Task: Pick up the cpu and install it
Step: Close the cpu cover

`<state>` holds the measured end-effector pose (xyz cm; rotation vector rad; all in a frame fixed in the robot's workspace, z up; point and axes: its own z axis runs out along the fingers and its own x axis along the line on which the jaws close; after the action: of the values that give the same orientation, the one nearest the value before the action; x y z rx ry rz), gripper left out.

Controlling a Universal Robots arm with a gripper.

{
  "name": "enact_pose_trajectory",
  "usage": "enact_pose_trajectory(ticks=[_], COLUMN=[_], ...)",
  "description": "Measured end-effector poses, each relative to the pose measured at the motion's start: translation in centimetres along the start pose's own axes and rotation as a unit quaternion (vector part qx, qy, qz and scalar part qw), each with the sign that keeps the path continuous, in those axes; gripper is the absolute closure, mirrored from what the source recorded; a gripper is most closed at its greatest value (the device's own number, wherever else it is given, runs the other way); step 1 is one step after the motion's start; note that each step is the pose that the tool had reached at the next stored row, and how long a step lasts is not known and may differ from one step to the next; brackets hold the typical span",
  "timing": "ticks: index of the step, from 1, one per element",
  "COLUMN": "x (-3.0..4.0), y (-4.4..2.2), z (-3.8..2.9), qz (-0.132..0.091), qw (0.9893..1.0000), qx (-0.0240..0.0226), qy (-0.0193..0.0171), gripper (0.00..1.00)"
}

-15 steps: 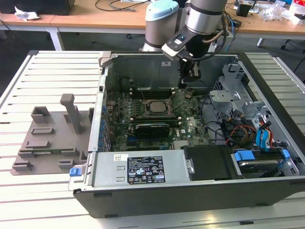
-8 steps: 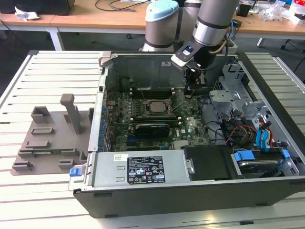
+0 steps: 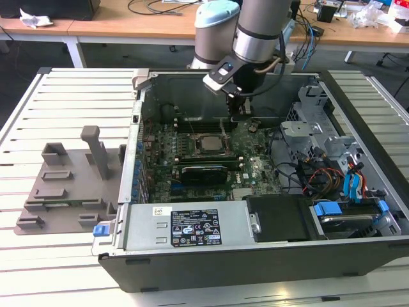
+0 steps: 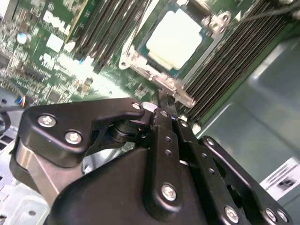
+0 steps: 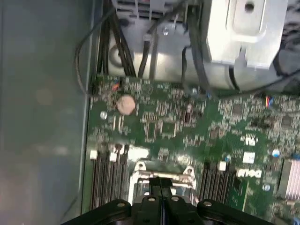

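See the cpu (image 4: 176,40) lying silver side up inside the metal socket frame (image 4: 136,61) on the motherboard (image 4: 51,61). Find the gripper (image 4: 161,104) closed, tips pressed together on nothing, hanging just beside the frame's edge near the memory slots (image 4: 234,61). Judge the hazard as stray contact: could snag the frame, scrape the slots, or nudge the chip askew if brought down off line.

Silver-white cpu (image 4: 174,40), green motherboard (image 3: 252,150), black hand (image 4: 162,102), pale grey slatted table (image 3: 70,102)
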<state>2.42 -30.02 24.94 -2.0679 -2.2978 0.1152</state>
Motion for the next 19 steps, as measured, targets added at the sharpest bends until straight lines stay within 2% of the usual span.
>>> enact_pose_trajectory(ticks=[1,4,6,8,10,11,13,17,19], x=[0.06,0.15,0.25,0.26,0.27,0.28,0.31,0.41,0.43], y=[-0.58,-1.40,-2.35,-3.24,-4.40,-4.76,-5.14,-5.88,-6.06], z=[0.06,0.24,0.61,1.22,2.20,2.61,3.04,4.59,4.95], qz=[0.000,0.000,0.000,0.000,0.000,0.000,0.000,0.000,0.000], qw=[1.0000,1.0000,1.0000,1.0000,1.0000,1.0000,1.0000,1.0000,1.0000], qx=[-0.0001,-0.0002,-0.0002,-0.0002,-0.0002,-0.0003,-0.0002,-0.0002,0.0000], qy=[0.0004,0.0013,0.0015,0.0015,0.0015,0.0016,0.0015,0.0015,0.0011], gripper=[0.89,0.89,0.89,0.89,0.89,0.89,0.89,0.89,0.89])
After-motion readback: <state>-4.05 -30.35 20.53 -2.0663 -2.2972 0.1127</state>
